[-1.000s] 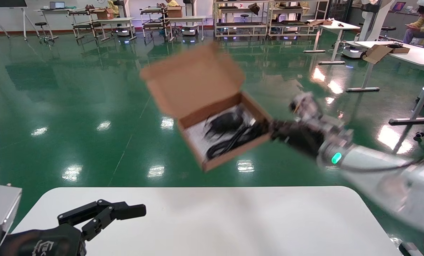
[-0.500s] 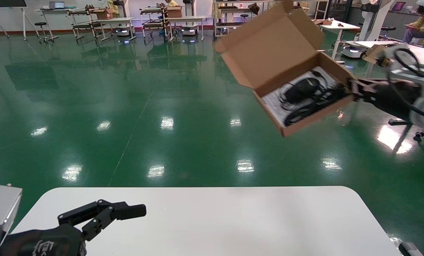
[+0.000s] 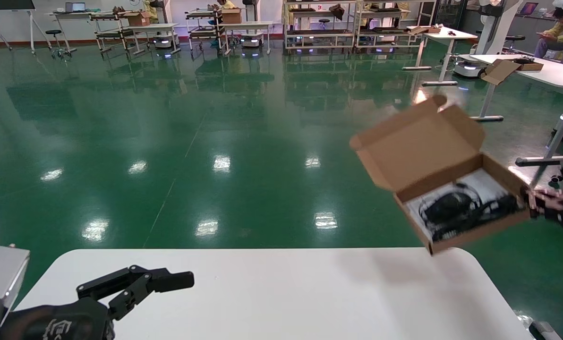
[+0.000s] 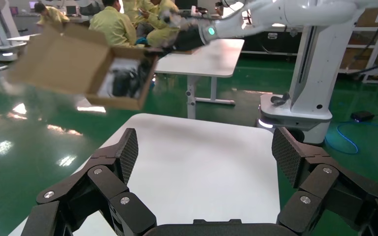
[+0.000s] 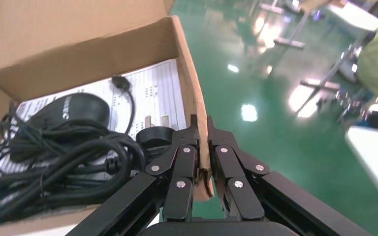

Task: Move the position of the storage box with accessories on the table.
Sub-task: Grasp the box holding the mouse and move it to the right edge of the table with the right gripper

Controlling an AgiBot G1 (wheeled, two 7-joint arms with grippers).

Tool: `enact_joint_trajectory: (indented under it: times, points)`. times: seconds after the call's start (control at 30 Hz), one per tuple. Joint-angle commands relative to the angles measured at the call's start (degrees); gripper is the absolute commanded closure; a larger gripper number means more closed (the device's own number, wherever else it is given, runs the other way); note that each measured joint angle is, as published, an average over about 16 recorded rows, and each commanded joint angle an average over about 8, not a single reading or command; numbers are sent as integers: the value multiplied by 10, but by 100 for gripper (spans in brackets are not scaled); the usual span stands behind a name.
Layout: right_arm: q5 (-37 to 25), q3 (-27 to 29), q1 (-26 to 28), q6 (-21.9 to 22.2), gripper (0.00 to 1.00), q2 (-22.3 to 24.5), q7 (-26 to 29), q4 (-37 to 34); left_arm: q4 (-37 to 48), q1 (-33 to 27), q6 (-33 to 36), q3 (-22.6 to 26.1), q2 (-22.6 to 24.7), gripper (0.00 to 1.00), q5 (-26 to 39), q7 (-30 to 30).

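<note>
My right gripper (image 3: 533, 204) is shut on the right side wall of the brown cardboard storage box (image 3: 423, 151) and holds it in the air, lid open, just beyond the far right corner of the white table (image 3: 281, 297). The wrist view shows the wall (image 5: 192, 93) pinched between the fingers (image 5: 182, 162). Inside lie a black mouse (image 5: 74, 113) with coiled cable (image 5: 54, 167) and a white printed sheet (image 5: 152, 93); they show in the head view too (image 3: 451, 210). The box also shows in the left wrist view (image 4: 74, 66). My left gripper (image 4: 204, 155) is open and empty over the table's near left (image 3: 135, 285).
Green glossy floor (image 3: 168, 141) lies beyond the table. A white desk with a small cardboard box (image 3: 503, 70) stands far right. Shelving racks (image 3: 319, 23) and carts line the back wall. People in yellow sit far off (image 4: 113, 22).
My right arm has swung the box down and to the right: from mid-air at centre, up to the upper right, then down near the table's far right corner. The left arm has not moved.
</note>
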Motion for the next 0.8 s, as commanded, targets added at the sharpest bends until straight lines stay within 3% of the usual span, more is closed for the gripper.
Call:
enact_joint_trajectory:
  times: [0.03, 0.8]
  points:
    - [4, 3, -19, -4, 100, 9, 4, 0, 0, 0, 0, 0, 0, 0, 0, 0]
    - [68, 49, -179, -34, 100, 33, -19, 17, 0, 0, 0, 0, 0, 0, 0, 0]
